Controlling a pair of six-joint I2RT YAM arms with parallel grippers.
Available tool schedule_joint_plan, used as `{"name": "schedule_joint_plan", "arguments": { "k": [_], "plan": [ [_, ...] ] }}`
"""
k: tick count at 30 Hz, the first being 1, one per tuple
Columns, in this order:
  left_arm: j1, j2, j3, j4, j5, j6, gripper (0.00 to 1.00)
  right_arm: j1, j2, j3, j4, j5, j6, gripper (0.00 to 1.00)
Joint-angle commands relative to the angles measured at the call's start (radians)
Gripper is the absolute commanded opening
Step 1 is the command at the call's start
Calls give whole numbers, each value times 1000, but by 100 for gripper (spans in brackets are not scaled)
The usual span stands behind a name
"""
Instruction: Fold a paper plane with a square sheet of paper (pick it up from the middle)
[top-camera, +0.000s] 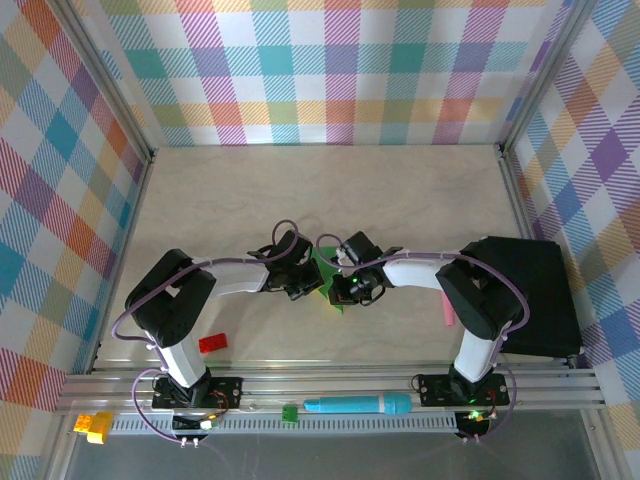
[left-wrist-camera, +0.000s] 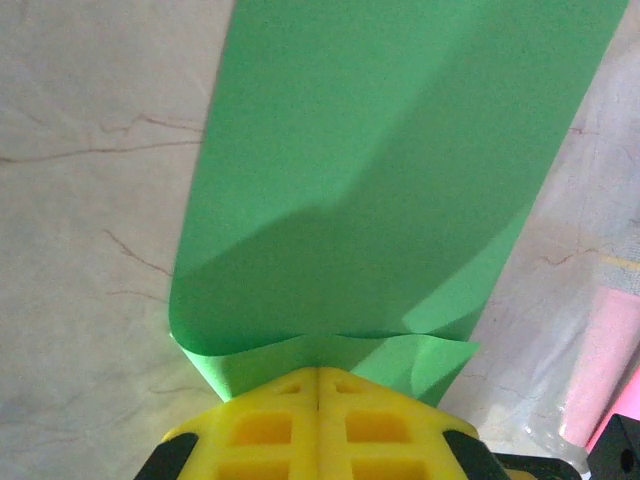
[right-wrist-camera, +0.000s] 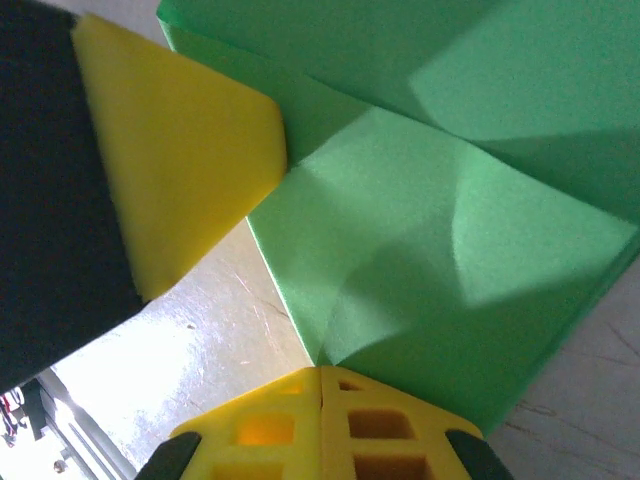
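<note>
The bright-green sheet of paper (top-camera: 325, 272) is creased into a narrower, layered shape at the middle of the table, between my two grippers. My left gripper (top-camera: 303, 282) is shut, and the sheet (left-wrist-camera: 390, 180) runs out from its yellow fingertips (left-wrist-camera: 290, 420) as a long folded strip with a loose flap at the near end. My right gripper (top-camera: 347, 288) is shut too. A folded corner of the sheet (right-wrist-camera: 440, 230) meets its fingertips (right-wrist-camera: 380, 430). A yellow finger of the left gripper (right-wrist-camera: 180, 150) shows at the upper left of the right wrist view.
A black pad (top-camera: 530, 295) lies at the right, with a pink stick (top-camera: 448, 310) beside it. A red block (top-camera: 212, 343) rests near the left arm's base. On the front rail sit a teal marker (top-camera: 357, 405), a small green block (top-camera: 289, 412) and a yellow block (top-camera: 93, 427).
</note>
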Motion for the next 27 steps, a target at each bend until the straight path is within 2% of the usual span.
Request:
{"name": "schedule_joint_plan", "arguments": {
  "k": [1, 8, 17, 27],
  "plan": [
    [9, 25, 28, -84, -27, 30, 4, 0, -7, 2, -57, -2, 14, 0],
    [10, 43, 46, -135, -40, 32, 3, -1, -50, 54, -37, -23, 6, 1],
    [10, 56, 59, -163, -44, 35, 3, 0, 25, 99, -52, -24, -5, 1],
    [10, 71, 56, -185, -60, 23, 2, 0, 67, 74, -68, -5, -16, 0]
  ]
}}
